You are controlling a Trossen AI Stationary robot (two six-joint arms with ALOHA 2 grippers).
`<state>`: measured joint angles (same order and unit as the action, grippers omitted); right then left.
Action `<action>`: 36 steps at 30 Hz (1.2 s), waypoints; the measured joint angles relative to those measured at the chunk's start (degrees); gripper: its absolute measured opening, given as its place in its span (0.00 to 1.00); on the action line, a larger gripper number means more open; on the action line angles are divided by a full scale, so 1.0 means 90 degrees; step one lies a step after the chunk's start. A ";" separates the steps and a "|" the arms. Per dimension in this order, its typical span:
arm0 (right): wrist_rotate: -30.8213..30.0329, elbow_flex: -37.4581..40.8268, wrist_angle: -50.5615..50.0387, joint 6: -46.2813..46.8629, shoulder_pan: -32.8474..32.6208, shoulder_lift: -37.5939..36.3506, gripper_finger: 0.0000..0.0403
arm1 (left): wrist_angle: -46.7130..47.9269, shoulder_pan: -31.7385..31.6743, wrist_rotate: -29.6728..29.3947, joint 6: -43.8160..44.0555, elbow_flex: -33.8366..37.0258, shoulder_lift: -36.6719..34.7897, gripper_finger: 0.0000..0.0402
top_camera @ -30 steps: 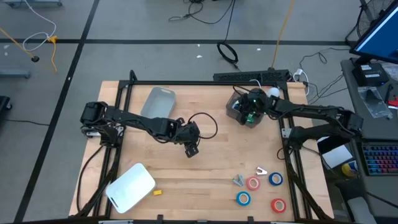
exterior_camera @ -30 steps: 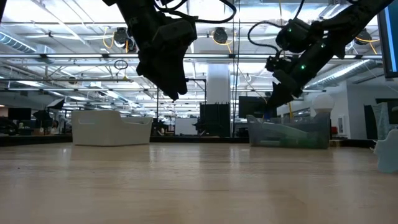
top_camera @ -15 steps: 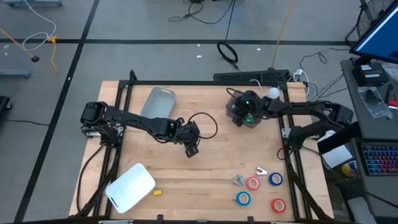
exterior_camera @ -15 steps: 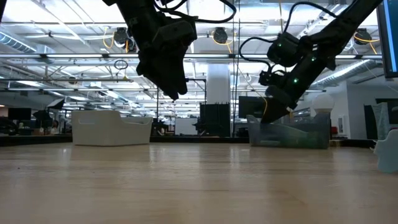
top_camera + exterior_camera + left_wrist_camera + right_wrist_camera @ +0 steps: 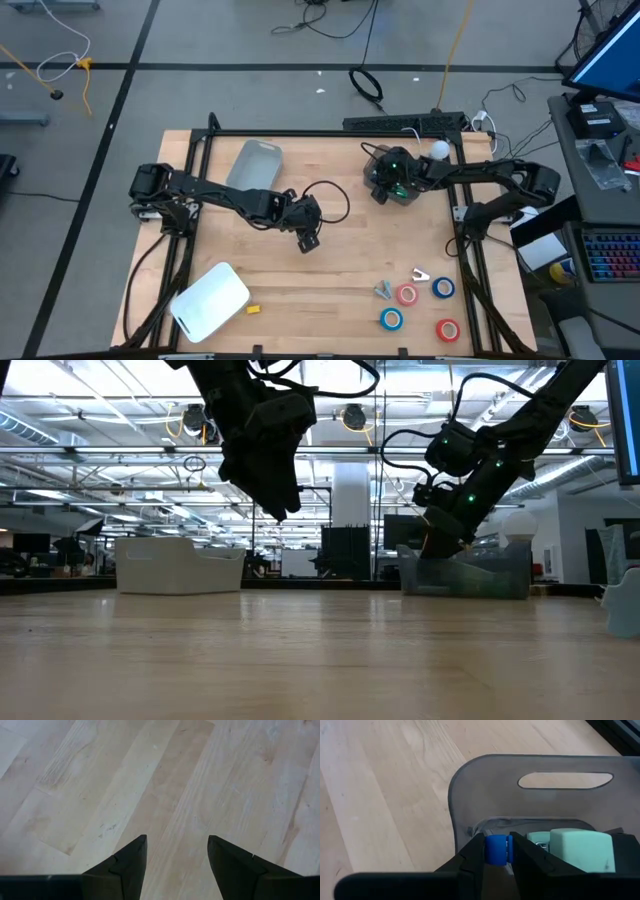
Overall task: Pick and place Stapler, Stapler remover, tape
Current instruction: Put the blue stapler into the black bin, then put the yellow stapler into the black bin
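The right end effector (image 5: 385,185) is hanging over the grey translucent bin (image 5: 400,190) at about one o'clock on the desk (image 5: 340,270), near the far edge. In the right wrist view its fingers (image 5: 472,852) are clamped on a small blue piece (image 5: 496,850), poised just above the bin's (image 5: 530,790) wall with the slotted handle. What that blue piece is, I cannot tell from here. Pale green blocks (image 5: 575,847) are lying inside the bin, just beside the fingers. From the low view the right end effector (image 5: 440,540) is angling down onto the bin's (image 5: 470,575) rim.

The left end effector (image 5: 308,240) is hovering near the middle of the desk, raised clear of the wood. In the left wrist view its fingers (image 5: 125,865) are standing apart with nothing between them, only bare boards (image 5: 165,785) below.

Down at five o'clock the tape rolls are sitting in a loose cluster: a red roll (image 5: 406,294) and a blue roll (image 5: 443,288) farther back, a blue roll (image 5: 391,319) and a red roll (image 5: 447,329) nearer the front edge. Two small metal pieces (image 5: 384,290) and (image 5: 419,273) are lying just beside them.

A grey open bin is resting at eleven o'clock, a white tray (image 5: 210,300) at seven o'clock, with a tiny yellow piece (image 5: 253,309) just beside it.
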<state>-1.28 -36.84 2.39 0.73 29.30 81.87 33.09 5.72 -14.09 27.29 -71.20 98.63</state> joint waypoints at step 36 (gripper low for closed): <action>0.0790 0.0005 -0.0085 0.0110 -0.0142 -0.2442 0.34 | 0.1943 0.0687 0.1593 0.0028 0.0000 0.0005 0.52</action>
<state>5.83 -36.80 1.63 1.72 28.02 59.89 50.59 11.90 0.25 27.54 -71.20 98.67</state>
